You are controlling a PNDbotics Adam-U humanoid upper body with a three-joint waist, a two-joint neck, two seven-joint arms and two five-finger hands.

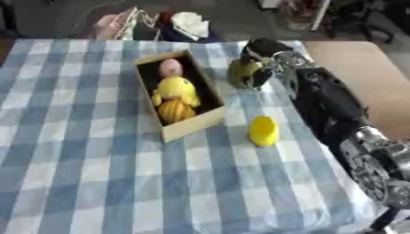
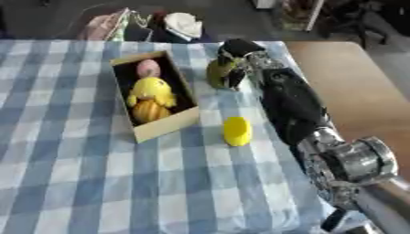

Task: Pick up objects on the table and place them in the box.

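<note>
A blue-and-white checked cloth (image 1: pixel 96 183) covers the table, soft and slightly rumpled at its near right corner. On it, toward the far middle, lies an oblong cardboard box (image 1: pixel 191 128) set askew, its inside dark. In the box are a pale pink rounded thing (image 1: pixel 169 67) at the far end, a yellow plush toy (image 1: pixel 178 90) in the middle and a ribbed orange-brown thing (image 1: pixel 174 110) at the near end; what each one is cannot be made out. Just right of the box, the right hand (image 1: pixel 258 57), black with silver joints, has its fingers curled round an olive-green rounded object (image 1: pixel 243 73), which is partly hidden by them; whether it touches the cloth is unclear. Nearer, between box and arm, a smooth yellow oval object (image 1: pixel 263 131) lies on the cloth. The right arm runs down to the near right corner, where it is cut off. Beyond the far edge of the table are blurred bundles.
</note>
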